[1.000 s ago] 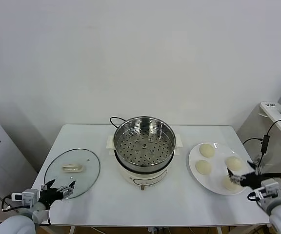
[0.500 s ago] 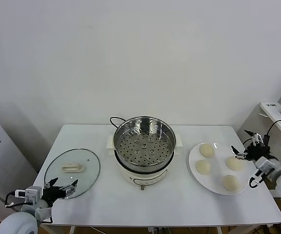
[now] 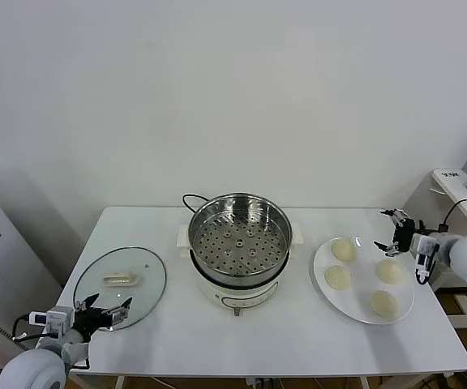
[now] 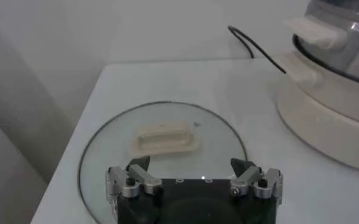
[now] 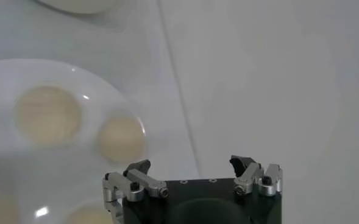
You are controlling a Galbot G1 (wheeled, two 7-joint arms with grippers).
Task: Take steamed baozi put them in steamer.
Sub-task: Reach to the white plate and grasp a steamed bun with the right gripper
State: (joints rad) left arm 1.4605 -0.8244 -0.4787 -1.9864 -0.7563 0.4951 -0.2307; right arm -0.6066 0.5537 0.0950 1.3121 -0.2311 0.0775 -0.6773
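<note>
R gripper (image 3: 394, 231) jaws apart, empty, hovering by the plate's (image 3: 404, 301) far edge w/ four baozi (image 3: 344, 250) just below/beside it. Steamer (image 3: 240, 232) well off. L gripper (image 3: 104, 311) also spread, near glass lid (image 3: 148, 279). No readable text.

The room is bright and the light is soft. The steamer (image 3: 240, 235) shines. A small bright spot sits on the plate (image 5: 42, 211). The buns (image 5: 47, 114) in the right wrist view look blurry.
</note>
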